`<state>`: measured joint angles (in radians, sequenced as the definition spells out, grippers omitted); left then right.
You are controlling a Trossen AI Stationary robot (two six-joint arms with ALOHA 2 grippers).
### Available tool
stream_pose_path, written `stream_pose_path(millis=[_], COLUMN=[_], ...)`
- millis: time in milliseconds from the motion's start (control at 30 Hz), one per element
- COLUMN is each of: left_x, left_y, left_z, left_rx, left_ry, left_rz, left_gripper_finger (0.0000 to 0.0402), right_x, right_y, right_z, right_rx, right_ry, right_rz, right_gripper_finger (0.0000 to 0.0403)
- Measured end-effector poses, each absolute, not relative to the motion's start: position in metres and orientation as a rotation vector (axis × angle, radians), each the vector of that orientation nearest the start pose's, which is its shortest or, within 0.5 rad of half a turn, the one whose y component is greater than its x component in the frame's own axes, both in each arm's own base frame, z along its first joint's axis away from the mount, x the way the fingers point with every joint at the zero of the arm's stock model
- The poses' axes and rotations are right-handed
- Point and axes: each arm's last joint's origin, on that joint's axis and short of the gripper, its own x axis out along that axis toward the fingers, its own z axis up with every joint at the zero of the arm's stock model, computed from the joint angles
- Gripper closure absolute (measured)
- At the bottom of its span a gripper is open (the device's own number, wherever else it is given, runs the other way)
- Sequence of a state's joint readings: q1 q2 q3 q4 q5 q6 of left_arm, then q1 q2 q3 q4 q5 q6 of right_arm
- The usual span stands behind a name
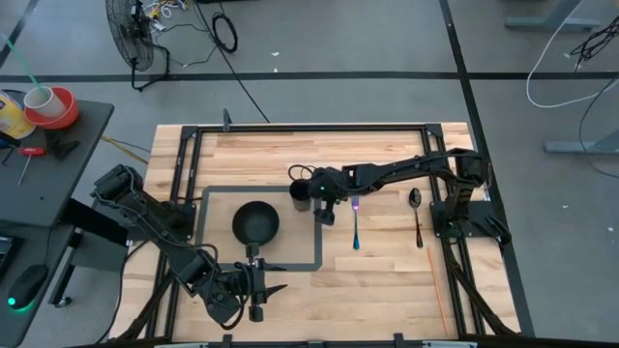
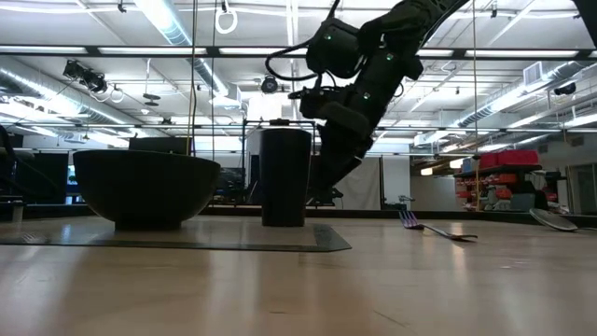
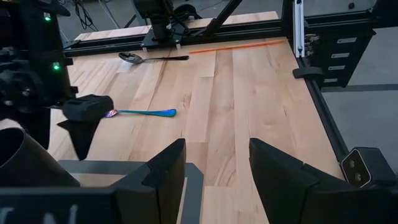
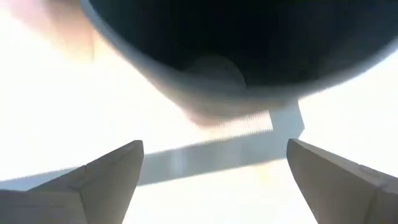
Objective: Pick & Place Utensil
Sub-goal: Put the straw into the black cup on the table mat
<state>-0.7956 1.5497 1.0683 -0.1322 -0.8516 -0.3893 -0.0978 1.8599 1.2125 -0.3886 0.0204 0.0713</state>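
Observation:
An iridescent fork [image 1: 356,228] lies flat on the wooden table, right of the black cup [image 1: 301,194]; it also shows in the left wrist view [image 3: 144,112] and the low view [image 2: 437,230]. A silver spoon [image 1: 416,213] lies farther right. My right gripper [image 1: 329,215] hangs open and empty between the cup and the fork, fingers pointing down. Its wrist view [image 4: 214,146] shows the fingers wide apart, with the dark cup [image 4: 236,37] close ahead. My left gripper [image 1: 274,290] waits open near the table's near edge, seen also in its wrist view [image 3: 217,146].
A black bowl [image 1: 255,222] stands left of the cup, inside a rectangle of grey tape [image 1: 319,242]. A thin orange stick [image 1: 437,285] lies near the right frame rail. Bare wood lies between the fork and the near edge.

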Motion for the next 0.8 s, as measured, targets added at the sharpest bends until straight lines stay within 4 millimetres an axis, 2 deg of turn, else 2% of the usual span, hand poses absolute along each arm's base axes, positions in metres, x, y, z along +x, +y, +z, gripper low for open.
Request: stream_pose_path(millis=[100,233,333,467,567,800], left_x=[0.247,0.247,0.247,0.247,0.247,0.247], left_y=[-0.221,-0.221,-0.221,-0.221,-0.220,-0.220], left_z=[0.257,0.257,0.257,0.257,0.257,0.257], left_rx=[0.066,0.066,0.068,0.070,0.072,0.072], left_ry=[0.395,0.395,0.396,0.398,0.399,0.399], left_rz=[0.133,0.133,0.133,0.133,0.134,0.135], left_gripper_finger=[0.0220,0.0220,0.0220,0.0220,0.0220,0.0220], right_x=[0.368,0.353,0.334,0.303,0.279,0.244], right_y=[-0.035,-0.022,-0.002,0.034,0.058,0.098], right_z=[0.175,0.188,0.202,0.223,0.236,0.243], right_rx=[0.096,0.042,0.008,0.021,0.145,0.501], right_ry=[1.085,1.168,1.271,1.387,1.476,1.625], right_rz=[-0.144,-0.141,-0.137,-0.114,-0.146,-0.468], right_gripper_finger=[0.0004,0.0004,0.0005,0.0005,0.0005,0.0005])
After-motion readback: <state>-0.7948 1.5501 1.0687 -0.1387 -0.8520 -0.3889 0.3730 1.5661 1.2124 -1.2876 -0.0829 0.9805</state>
